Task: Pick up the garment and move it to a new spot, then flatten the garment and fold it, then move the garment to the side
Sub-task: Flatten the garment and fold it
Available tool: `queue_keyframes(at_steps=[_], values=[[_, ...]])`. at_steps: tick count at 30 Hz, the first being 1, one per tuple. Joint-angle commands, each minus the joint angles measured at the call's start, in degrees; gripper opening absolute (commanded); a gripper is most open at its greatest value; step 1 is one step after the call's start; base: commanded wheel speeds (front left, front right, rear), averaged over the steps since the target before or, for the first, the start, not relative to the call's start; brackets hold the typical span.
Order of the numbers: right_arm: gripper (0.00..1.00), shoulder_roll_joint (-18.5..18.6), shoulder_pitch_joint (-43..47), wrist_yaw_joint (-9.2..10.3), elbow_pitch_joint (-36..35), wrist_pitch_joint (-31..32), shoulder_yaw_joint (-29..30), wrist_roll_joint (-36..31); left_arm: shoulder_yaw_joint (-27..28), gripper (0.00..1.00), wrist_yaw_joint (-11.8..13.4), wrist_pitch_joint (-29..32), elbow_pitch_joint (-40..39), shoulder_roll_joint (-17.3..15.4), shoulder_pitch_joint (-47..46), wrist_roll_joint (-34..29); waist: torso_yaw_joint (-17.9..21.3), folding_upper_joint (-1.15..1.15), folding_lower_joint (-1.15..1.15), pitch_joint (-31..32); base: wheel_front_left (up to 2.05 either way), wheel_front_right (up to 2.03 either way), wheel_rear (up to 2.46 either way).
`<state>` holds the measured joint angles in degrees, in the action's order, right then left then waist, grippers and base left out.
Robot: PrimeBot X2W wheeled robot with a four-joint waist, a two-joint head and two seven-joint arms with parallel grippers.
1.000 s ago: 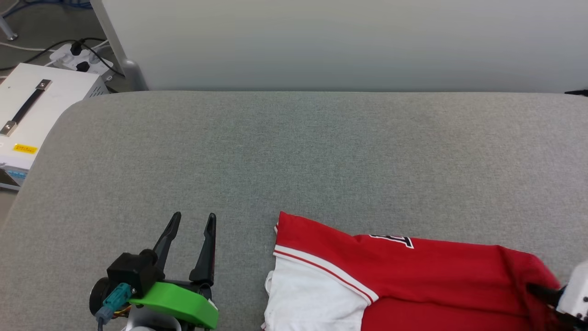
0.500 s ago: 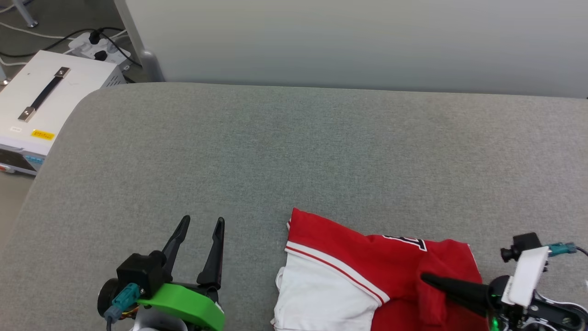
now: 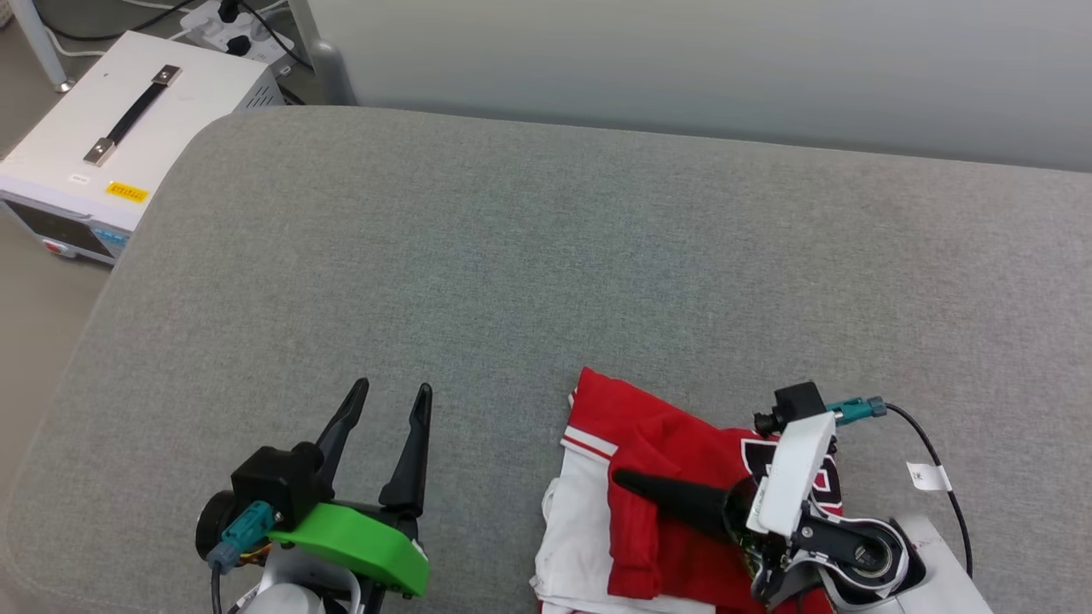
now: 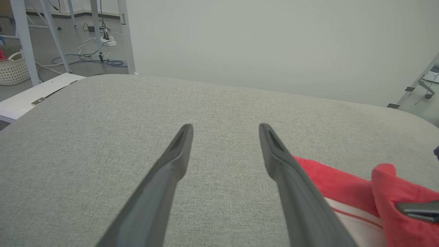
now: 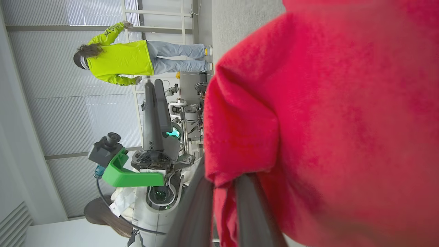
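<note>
pinching garment [image 3: 650, 428] fold, right gripper [image 3: 621, 478] tips part-hidden in cloth; left gripper [image 3: 393, 389] spread wide, empty.

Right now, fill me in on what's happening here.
The robot's right hand is shut on a fold of a red and white jersey, holding it over the rest of the shirt, which lies flat and partly folded on the near part of a grey table top. The left hand is open beside it, clear of the cloth and holding nothing. The jersey is not yet fully folded.

Bright, even light, faint shadows; the garment [image 5: 325, 120] blurs close against the right wrist lens.
</note>
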<state>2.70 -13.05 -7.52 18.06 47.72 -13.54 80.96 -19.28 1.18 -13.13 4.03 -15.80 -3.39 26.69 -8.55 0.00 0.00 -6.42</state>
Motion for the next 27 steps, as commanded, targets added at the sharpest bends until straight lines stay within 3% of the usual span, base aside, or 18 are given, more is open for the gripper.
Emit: queue_keyframes(at_steps=[1, 2, 3, 8, 16, 21, 27], values=[[0.00, 0.19, -1.12, 0.03, 0.57, -1.92, -0.89, -0.29, 0.05, 1.00, -0.33, -0.44, 0.35, 0.54, -1.12, -0.05, -0.70, 0.00, 0.00, -0.74, 0.00, 0.00, 0.00], [0.06, 0.19, -1.24, 0.03, 0.85, -2.86, -1.64, -0.21, 0.06, 1.00, -0.36, -0.53, 0.51, 0.62, -1.18, -0.03, -0.77, 0.00, 0.00, -0.85, 0.00, 0.00, 0.00], [1.00, 0.19, -1.51, 0.03, 1.24, -5.59, -3.72, -0.46, 0.12, 1.00, -0.46, -0.79, 1.08, 0.84, -1.26, 0.05, -0.71, 0.00, 0.00, -1.05, 0.00, 0.00, 0.00], [1.00, 0.59, -1.87, 0.03, -1.62, -9.31, -5.51, -2.81, 0.37, 1.00, -0.49, -1.05, 1.70, 0.75, -1.08, 0.15, 0.29, 0.00, 0.00, -0.76, 0.00, 0.00, 0.00], [1.00, 6.67, -0.63, 0.03, -10.87, -22.64, -6.41, -14.81, 0.93, 1.00, -0.14, -1.17, 1.71, -0.02, -0.69, 0.31, 3.07, 0.00, 0.00, 0.60, 0.00, 0.00, 0.00], [1.00, 11.38, 1.47, 0.03, -11.70, -32.92, -2.49, -27.64, 1.38, 1.00, 0.75, -1.08, 1.42, -0.58, 0.05, 0.23, 5.31, 0.00, 0.00, 1.57, 0.00, 0.00, 0.00], [1.00, 12.85, 5.10, 0.03, -12.41, -40.94, 6.80, -42.41, 2.26, 1.00, 1.78, -1.16, 1.05, -0.96, 1.05, 0.54, 7.33, 0.00, 0.00, 2.36, 0.00, 0.00, 0.00]])
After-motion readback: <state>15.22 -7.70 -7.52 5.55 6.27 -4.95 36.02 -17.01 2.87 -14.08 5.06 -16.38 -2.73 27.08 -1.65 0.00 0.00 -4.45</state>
